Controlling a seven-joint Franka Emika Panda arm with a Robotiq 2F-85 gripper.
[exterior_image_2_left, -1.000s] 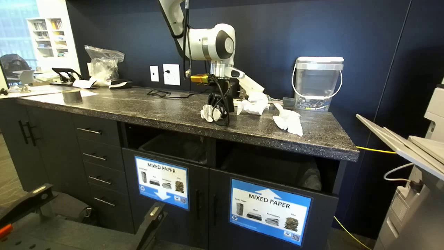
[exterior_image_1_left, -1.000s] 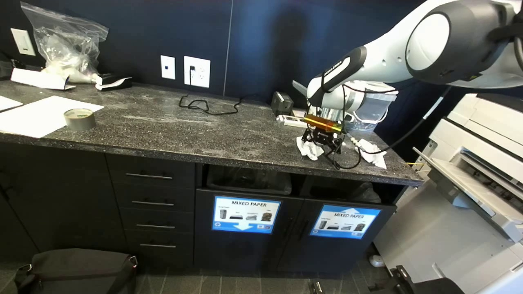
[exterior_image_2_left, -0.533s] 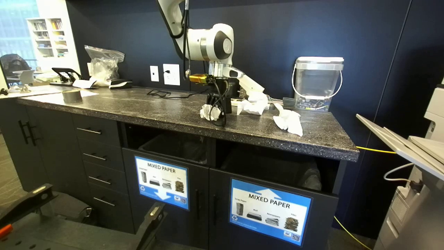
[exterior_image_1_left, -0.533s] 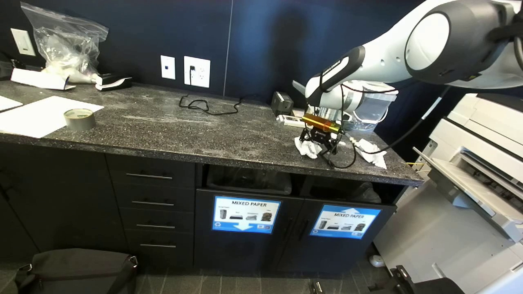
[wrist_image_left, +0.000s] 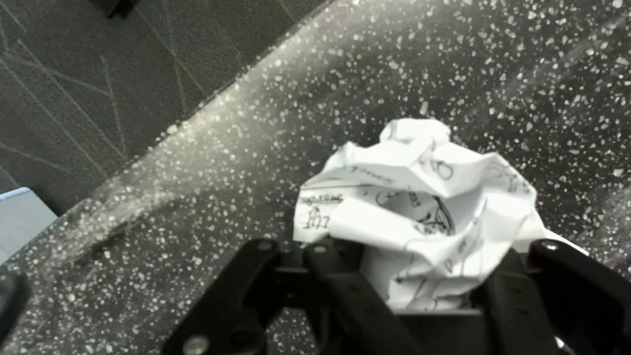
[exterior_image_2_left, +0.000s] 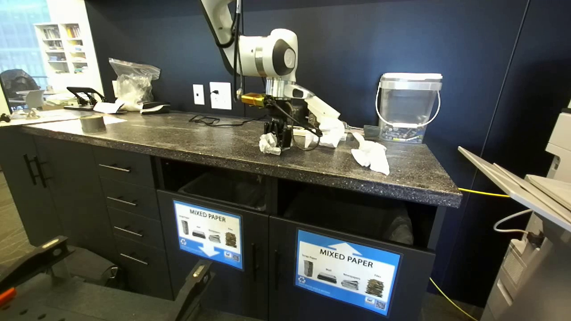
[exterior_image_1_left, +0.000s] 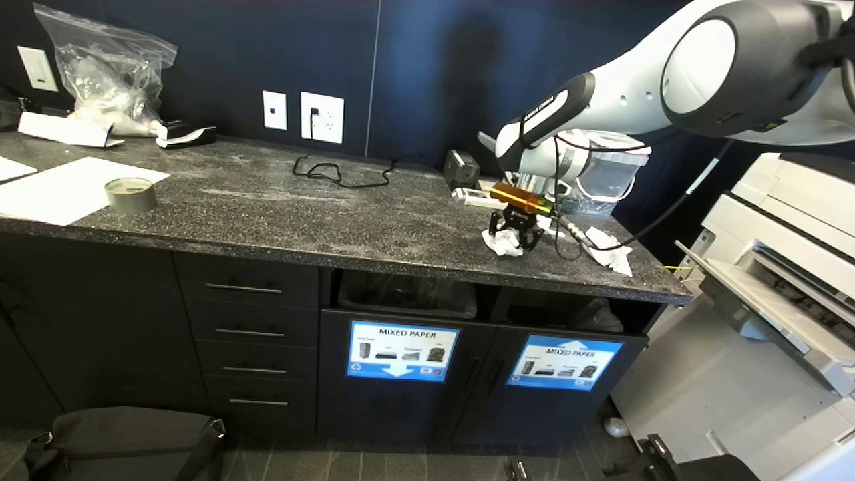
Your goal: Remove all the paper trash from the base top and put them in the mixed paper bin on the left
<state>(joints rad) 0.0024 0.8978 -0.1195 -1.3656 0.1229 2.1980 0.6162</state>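
Note:
In the wrist view a white crumpled paper scrap (wrist_image_left: 419,197) with handwriting on it fills the space between the black fingers (wrist_image_left: 355,296), which press it from both sides. My gripper (exterior_image_1_left: 513,240) is low over the speckled dark base top (exterior_image_1_left: 300,227), shut on this scrap. In an exterior view, part of the held paper (exterior_image_2_left: 270,145) pokes out on the left of the fingers. To its right lie a white scrap (exterior_image_2_left: 328,133), partly behind the gripper's cable, and another scrap (exterior_image_2_left: 371,154) near the front edge. The left mixed paper bin (exterior_image_1_left: 467,304) sits in the cabinet opening under the counter.
A clear lidded bucket (exterior_image_2_left: 403,107) and a small dark box (exterior_image_1_left: 461,168) stand behind the gripper. Farther left are a black cable (exterior_image_1_left: 334,175), a tape roll (exterior_image_1_left: 130,195), flat sheets (exterior_image_1_left: 80,187) and a plastic bag (exterior_image_1_left: 110,80). A printer (exterior_image_1_left: 775,267) stands at the right.
The fingers have come together onto the paper scrap and squeezed it. The gripper has shifted slightly left, and its hanging cable has swung to the right. The other scraps lie as before.

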